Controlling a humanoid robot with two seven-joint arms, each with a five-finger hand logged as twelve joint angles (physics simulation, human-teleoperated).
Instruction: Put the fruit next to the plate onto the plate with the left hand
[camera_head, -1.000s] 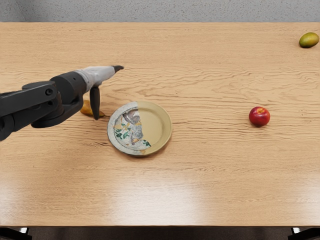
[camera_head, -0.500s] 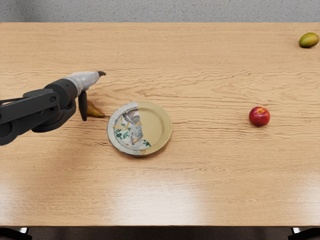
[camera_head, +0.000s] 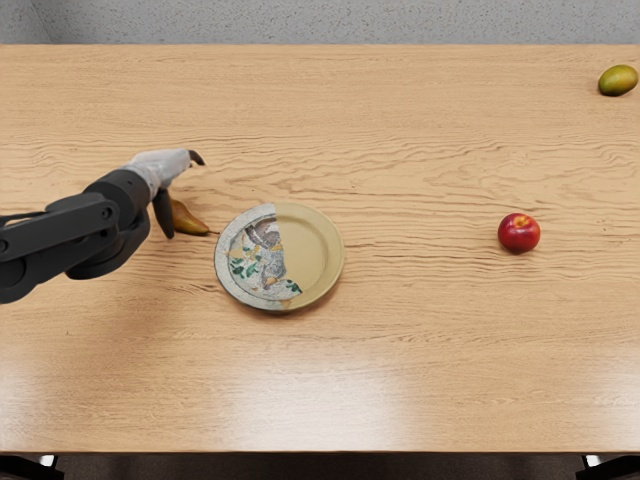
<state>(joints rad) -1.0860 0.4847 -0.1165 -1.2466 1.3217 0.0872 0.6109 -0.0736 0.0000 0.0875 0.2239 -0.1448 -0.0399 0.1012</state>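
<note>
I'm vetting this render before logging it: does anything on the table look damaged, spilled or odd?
Only the plate looks odd: its leafy pattern covers just the left part and stops at a sharp line, the rest plain tan. Nothing is spilled or toppled.

The desk (camera_head: 420, 340) was pale grained wood with a soft sheen in the lower frame. The plate (camera_head: 316, 252) looked smooth and glazed, the apple (camera_head: 519, 232) glossy. The robot hand (camera_head: 165, 172) had a matt pale grey shell, its arm (camera_head: 60, 235) matt black.
</note>
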